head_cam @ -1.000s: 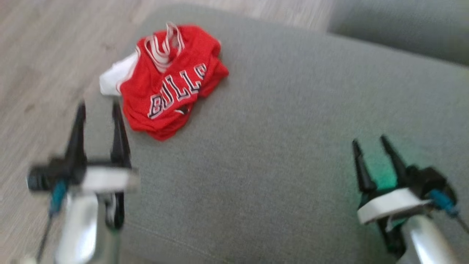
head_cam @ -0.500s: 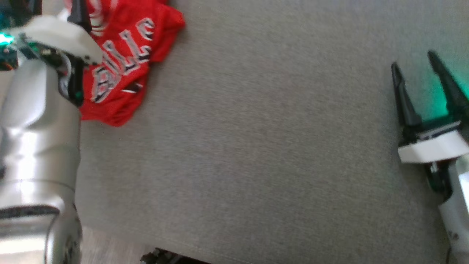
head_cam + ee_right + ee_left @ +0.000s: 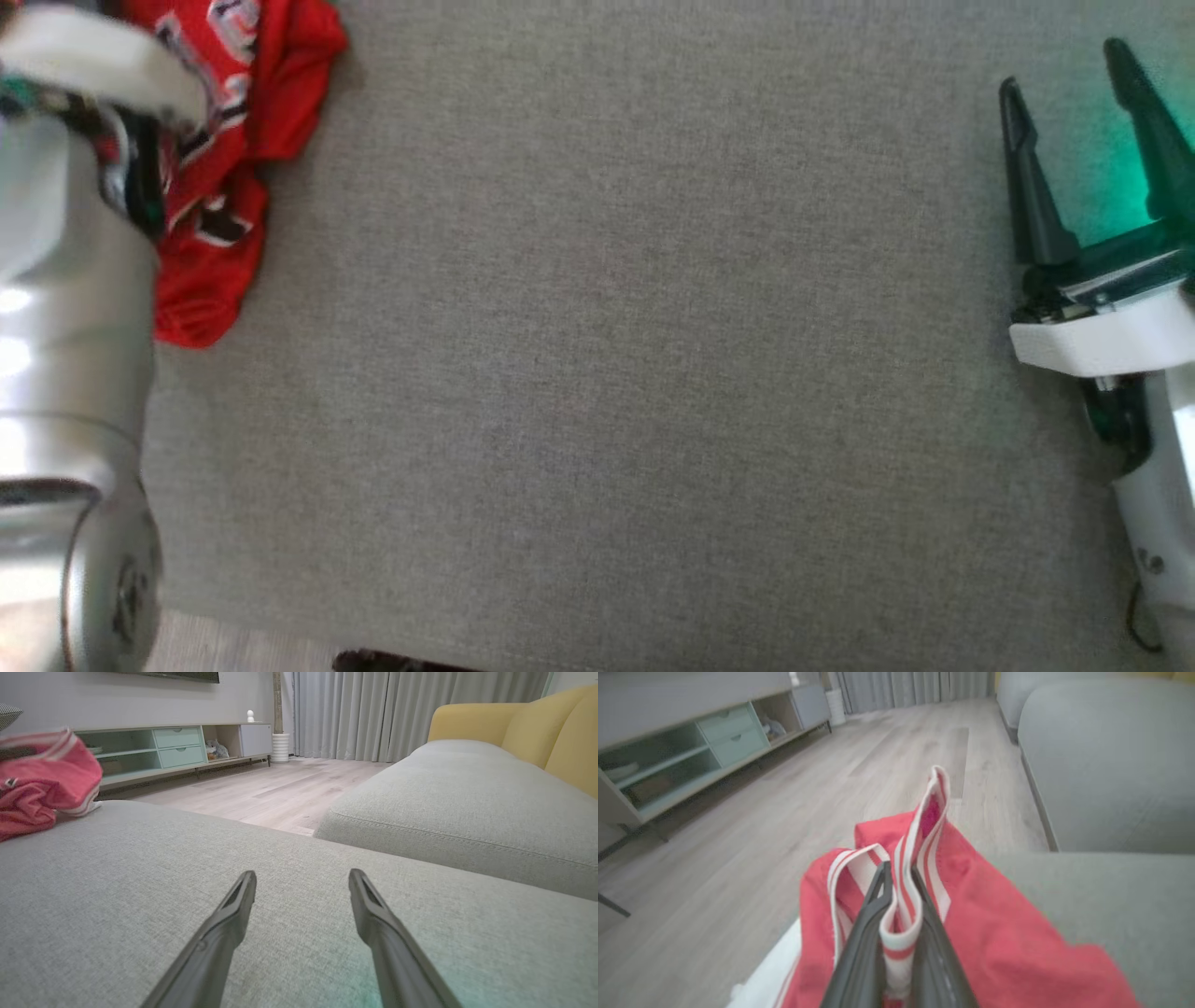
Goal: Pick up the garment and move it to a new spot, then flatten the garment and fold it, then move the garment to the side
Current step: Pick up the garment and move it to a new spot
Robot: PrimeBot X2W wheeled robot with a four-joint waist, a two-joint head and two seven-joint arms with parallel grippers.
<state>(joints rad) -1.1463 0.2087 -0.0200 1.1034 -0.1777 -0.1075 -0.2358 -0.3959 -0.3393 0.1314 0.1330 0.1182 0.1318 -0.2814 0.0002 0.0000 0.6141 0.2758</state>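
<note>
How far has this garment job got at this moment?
Done: nothing completed; the red garment lies crumpled at the edge of the grey cushion. In hand: the left end effector is shut on its striped trim, the right end effector open over bare cushion. Left: lift, move, flatten, fold, set aside.

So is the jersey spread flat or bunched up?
Bunched up. The jersey lies crumpled in a heap at the edge of the cushion, and the left gripper is shut on its striped trim.
</note>
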